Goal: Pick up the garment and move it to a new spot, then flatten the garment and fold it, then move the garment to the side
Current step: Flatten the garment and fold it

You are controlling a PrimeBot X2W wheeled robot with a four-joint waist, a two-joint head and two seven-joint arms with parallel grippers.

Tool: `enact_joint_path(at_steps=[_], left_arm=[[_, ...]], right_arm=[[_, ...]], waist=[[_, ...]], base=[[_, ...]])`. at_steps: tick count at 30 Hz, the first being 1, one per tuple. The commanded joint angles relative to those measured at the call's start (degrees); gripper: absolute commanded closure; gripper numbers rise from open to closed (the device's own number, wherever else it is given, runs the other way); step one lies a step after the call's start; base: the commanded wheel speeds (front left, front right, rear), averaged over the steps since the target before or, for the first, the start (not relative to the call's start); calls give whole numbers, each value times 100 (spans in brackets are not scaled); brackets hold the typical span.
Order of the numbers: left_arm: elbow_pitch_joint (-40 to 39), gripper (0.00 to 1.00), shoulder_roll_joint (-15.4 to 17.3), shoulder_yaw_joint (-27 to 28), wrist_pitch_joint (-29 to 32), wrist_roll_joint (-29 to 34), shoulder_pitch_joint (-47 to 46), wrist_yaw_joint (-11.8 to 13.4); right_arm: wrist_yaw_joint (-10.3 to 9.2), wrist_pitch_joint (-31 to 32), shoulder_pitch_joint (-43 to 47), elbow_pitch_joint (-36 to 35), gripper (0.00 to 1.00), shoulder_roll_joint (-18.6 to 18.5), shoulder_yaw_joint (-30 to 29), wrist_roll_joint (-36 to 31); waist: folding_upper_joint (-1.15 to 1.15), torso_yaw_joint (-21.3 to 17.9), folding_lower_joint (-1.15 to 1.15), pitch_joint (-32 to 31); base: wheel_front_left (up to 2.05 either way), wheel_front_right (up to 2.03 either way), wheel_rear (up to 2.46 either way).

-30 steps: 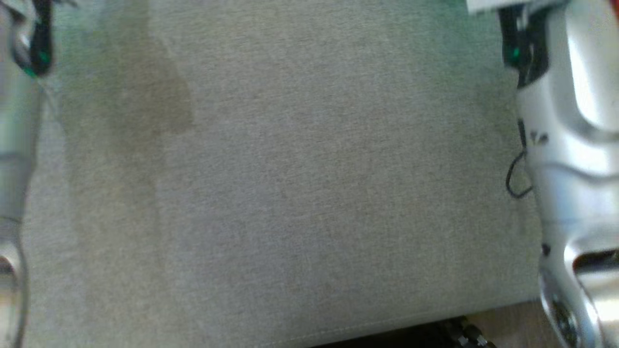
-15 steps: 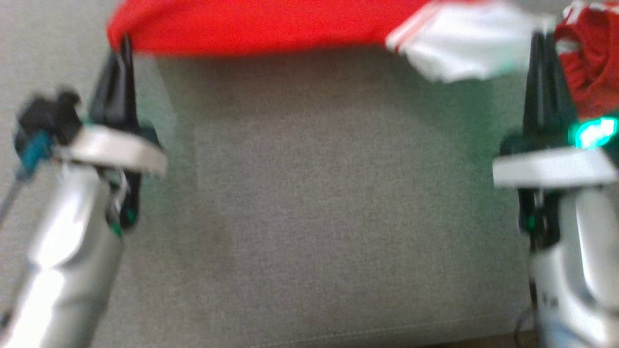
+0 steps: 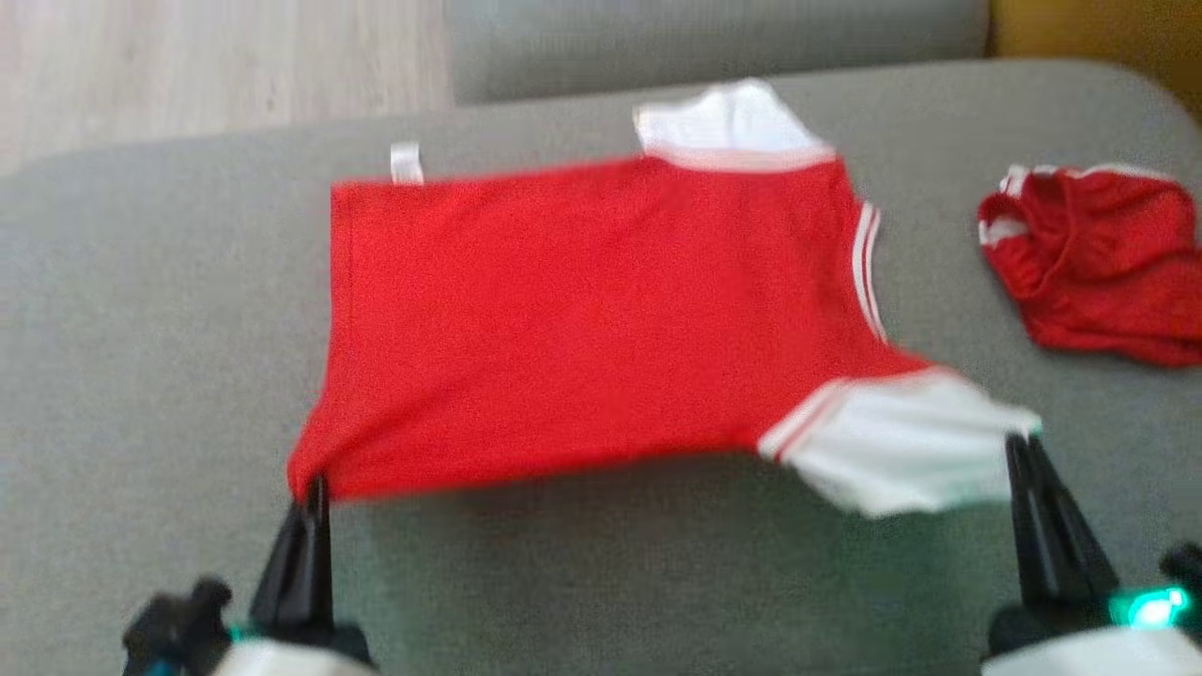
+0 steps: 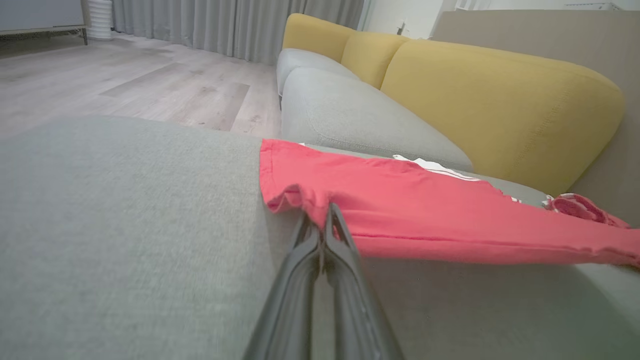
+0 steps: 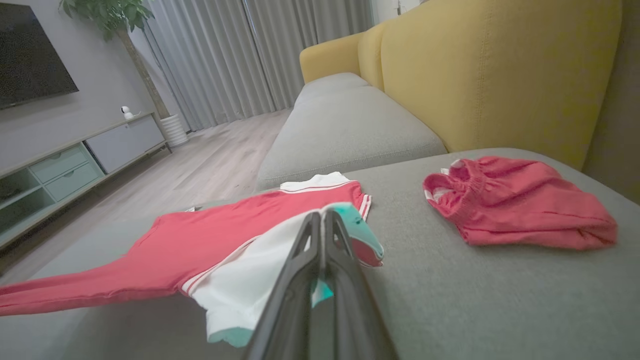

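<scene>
The garment [image 3: 582,310] is a red T-shirt with white sleeves, spread across the grey cushion [image 3: 141,329]. My left gripper [image 3: 315,488] is shut on its near left hem corner; the left wrist view shows the garment [image 4: 425,215] bunched at the left gripper [image 4: 322,212]. My right gripper [image 3: 1022,446] is shut on the near white sleeve, also visible in the right wrist view, where the right gripper [image 5: 322,215] pinches the garment [image 5: 210,240]. The near edge hangs slightly above the cushion and casts a shadow.
Crumpled red shorts [image 3: 1099,263] lie on the cushion to the right of the shirt. A yellow backrest [image 5: 490,70] rises behind them. A second grey seat [image 4: 360,115] adjoins the far side, with wood floor [image 3: 188,66] at the far left.
The head camera has tilted up, bringing the whole shirt, the shorts and the floor into view. Both grippers stay shut on the shirt's near edge.
</scene>
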Motion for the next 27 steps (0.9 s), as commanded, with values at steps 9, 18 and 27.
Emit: enact_joint_path(at_steps=[9,18,27], left_arm=[[-1037,100,167,147,453,-282,719,372],[-572,100,-147,9,733,-698,485,220],[157,100,-633,122,943,-1125,-636,92]], right_arm=[[37,346,590,-468,100,-37,-16,189],[37,294,99,423,100,-37,-38,272],[37,305,-1120,1224,100,-37,-152,260]], waist=[[0,112,2,-471],[0,213,2,-412],[0,260,2,-56]], base=[[0,0,0],[0,0,0],[0,0,0]])
